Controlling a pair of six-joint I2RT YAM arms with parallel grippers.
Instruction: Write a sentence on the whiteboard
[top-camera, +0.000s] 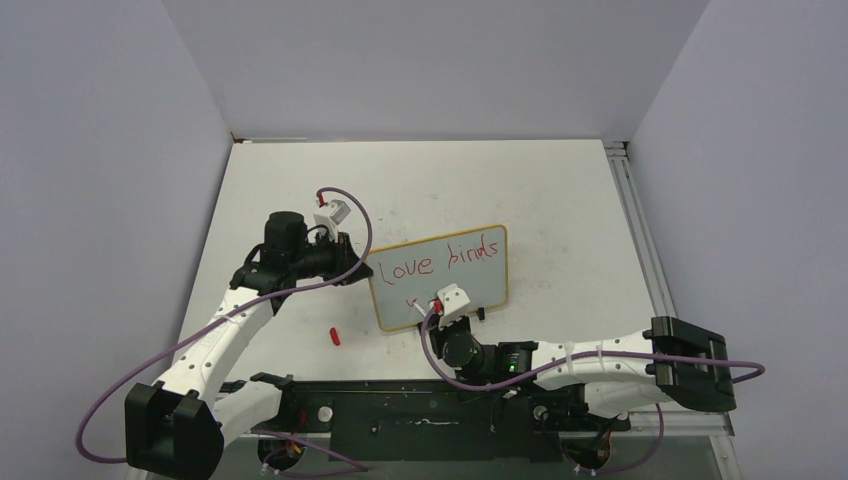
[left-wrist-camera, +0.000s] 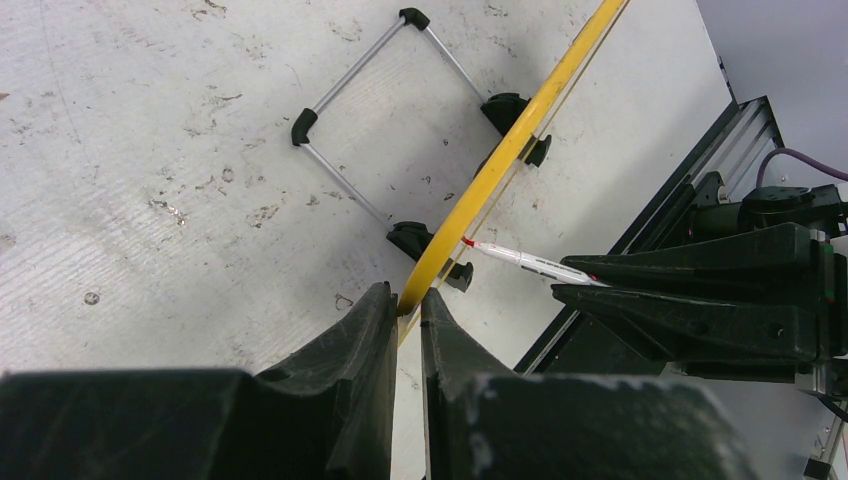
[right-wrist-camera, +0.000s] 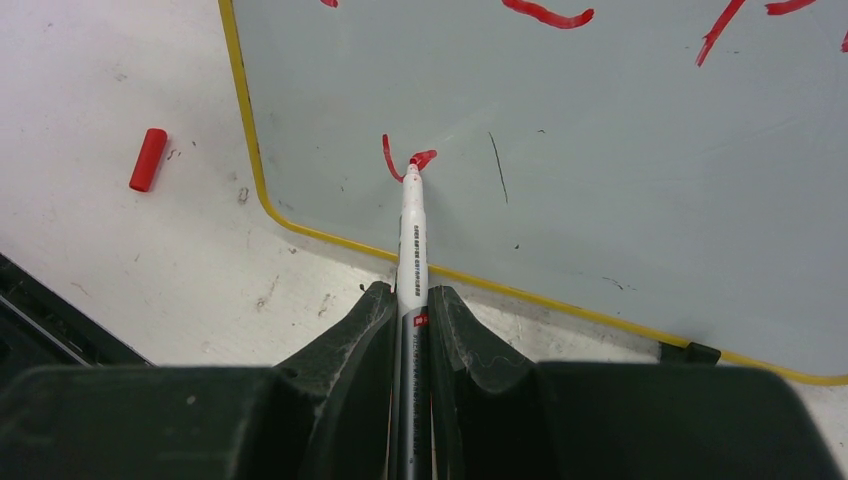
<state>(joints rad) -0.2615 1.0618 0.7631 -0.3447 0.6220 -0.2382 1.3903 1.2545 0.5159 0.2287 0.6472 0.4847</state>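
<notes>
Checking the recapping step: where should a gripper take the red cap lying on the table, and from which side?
Probably the middle of the red cap, pinched across its narrow width from straight above. It is a short cylinder lying on its side on the table, clear of the whiteboard frame, so there is room on either side.

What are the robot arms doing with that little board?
They are writing on it. The left arm's fingers pinch the edge of the whiteboard to steady it, and the right arm's fingers grip a marker with its tip on the board. "love birds" is written on top; below it the second line is only a small red mark. The marker's red cap lies on the table.
</notes>
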